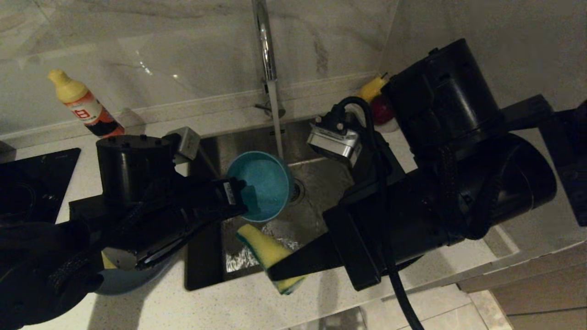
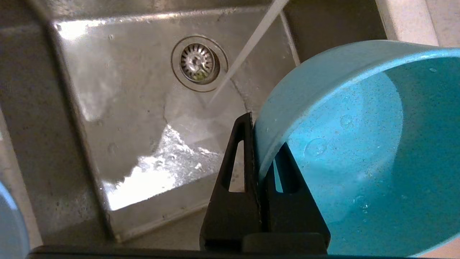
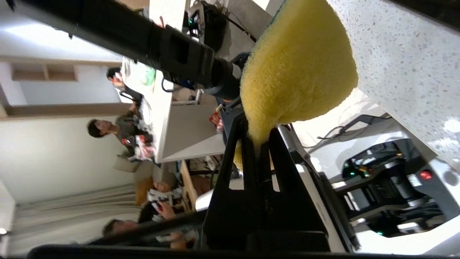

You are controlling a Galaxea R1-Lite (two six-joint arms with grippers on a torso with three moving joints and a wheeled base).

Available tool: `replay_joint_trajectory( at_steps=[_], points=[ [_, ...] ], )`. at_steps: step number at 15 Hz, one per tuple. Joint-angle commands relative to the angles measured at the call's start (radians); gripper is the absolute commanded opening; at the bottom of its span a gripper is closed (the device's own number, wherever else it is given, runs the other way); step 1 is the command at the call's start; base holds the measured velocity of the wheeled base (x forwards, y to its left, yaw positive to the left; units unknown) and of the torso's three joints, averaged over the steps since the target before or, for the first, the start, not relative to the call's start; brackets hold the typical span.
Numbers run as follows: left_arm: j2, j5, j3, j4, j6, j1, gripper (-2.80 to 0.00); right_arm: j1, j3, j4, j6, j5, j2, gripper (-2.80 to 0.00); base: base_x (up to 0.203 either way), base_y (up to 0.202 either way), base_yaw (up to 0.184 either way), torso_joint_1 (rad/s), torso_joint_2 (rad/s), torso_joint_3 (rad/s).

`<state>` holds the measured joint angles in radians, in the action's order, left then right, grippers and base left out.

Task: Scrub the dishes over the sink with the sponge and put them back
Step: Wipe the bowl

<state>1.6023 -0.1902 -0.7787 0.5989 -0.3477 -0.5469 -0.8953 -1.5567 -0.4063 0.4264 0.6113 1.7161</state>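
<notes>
My left gripper (image 1: 239,198) is shut on the rim of the teal-blue bowl (image 1: 262,185) and holds it tilted on its side over the sink (image 1: 321,192). In the left wrist view the fingers (image 2: 237,158) pinch the bowl's wall (image 2: 359,144), one inside and one outside; its inside is wet. My right gripper (image 1: 280,271) is shut on the sponge (image 1: 266,250) just in front of and above the bowl, over the sink's front edge. The right wrist view shows the yellow sponge (image 3: 298,72) squeezed between the jaws of that gripper (image 3: 257,126). A pale blue plate (image 1: 121,280) is mostly hidden under my left arm.
Water runs from the chrome tap (image 1: 266,46) into the basin beside the drain (image 2: 198,63). An orange-and-yellow bottle (image 1: 85,105) stands at the back left, a black cooktop (image 1: 27,183) at the left, and fruit (image 1: 378,98) behind my right arm.
</notes>
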Motion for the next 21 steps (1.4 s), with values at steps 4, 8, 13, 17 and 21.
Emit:
replay_joint_trajectory(
  at_steps=[4, 8, 13, 17, 21],
  points=[
    [-0.013, -0.002, 0.020, 0.005, -0.006, -0.020, -2.80, 0.005, -0.067, -0.004, 0.035, 0.004, 0.074, -2.80, 0.000, 0.000, 0.000, 0.000, 0.00, 0.000],
    [-0.021, -0.004, 0.019, 0.023, -0.001, -0.021, -2.80, 0.033, -0.122, 0.000, 0.086, 0.002, 0.126, -2.80, 0.000, 0.000, 0.000, 0.000, 0.00, 0.000],
    [-0.019, -0.005, 0.029, 0.024, 0.003, -0.021, -2.80, 0.085, -0.211, -0.004, 0.152, -0.013, 0.184, -2.80, 0.000, 0.000, 0.000, 0.000, 0.00, 0.000],
    [-0.018, -0.005, 0.042, 0.025, 0.003, -0.021, -2.80, 0.114, -0.260, -0.006, 0.177, -0.019, 0.209, -2.80, 0.000, 0.000, 0.000, 0.000, 0.00, 0.000],
    [-0.015, -0.006, 0.038, 0.028, 0.003, -0.019, -2.80, 0.119, -0.251, -0.007, 0.192, -0.018, 0.168, -2.80, 0.000, 0.000, 0.000, 0.000, 0.00, 0.000]
  ],
)
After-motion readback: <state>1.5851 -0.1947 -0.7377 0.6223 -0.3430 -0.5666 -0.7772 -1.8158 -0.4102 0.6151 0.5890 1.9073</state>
